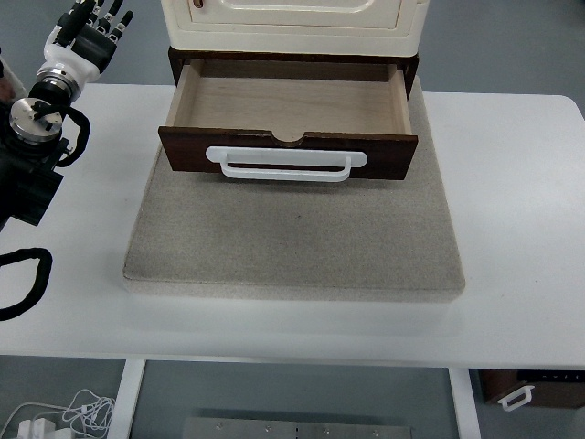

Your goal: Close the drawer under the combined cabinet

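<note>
Dark-brown wood fronts the one drawer (pixel 288 154), which stands pulled out and empty to the right of my left hand (pixel 90 29), its long axis running left to right, its single white handle (pixel 285 165) facing me. I count one cream cabinet (pixel 291 23) above it, cut off at the top edge, one grey mat (pixel 292 247) and one white table (pixel 512 229). My left hand hovers with fingers loosely extended, holding nothing.
</note>
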Controlling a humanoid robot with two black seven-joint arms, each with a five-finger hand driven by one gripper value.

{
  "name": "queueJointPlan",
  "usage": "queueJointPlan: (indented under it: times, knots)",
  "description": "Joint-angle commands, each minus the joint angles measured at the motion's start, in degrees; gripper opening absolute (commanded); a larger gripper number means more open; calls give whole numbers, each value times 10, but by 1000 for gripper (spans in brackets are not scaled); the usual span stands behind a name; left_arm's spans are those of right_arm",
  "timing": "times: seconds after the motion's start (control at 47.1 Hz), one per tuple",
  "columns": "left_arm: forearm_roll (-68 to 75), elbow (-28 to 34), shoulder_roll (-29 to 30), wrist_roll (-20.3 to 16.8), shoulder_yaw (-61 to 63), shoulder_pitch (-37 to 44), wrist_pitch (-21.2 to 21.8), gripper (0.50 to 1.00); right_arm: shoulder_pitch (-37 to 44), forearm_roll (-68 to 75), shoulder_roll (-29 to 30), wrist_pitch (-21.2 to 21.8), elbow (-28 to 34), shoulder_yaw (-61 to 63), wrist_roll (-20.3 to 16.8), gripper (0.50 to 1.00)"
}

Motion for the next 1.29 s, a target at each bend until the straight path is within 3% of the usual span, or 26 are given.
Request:
queueJointPlan:
  times: [0.0,0.955,1.273]
  knots:
    - [0,0,0,0,-1,-1,0,1000,0,-1,0,0,0,0,0,952]
    - [-1,2,9,0,0,-2,-11,1000,0,0,0,0,0,0,0,952]
    - [4,1,43,0,0,-23,-11,1000,0,0,0,0,0,0,0,952]
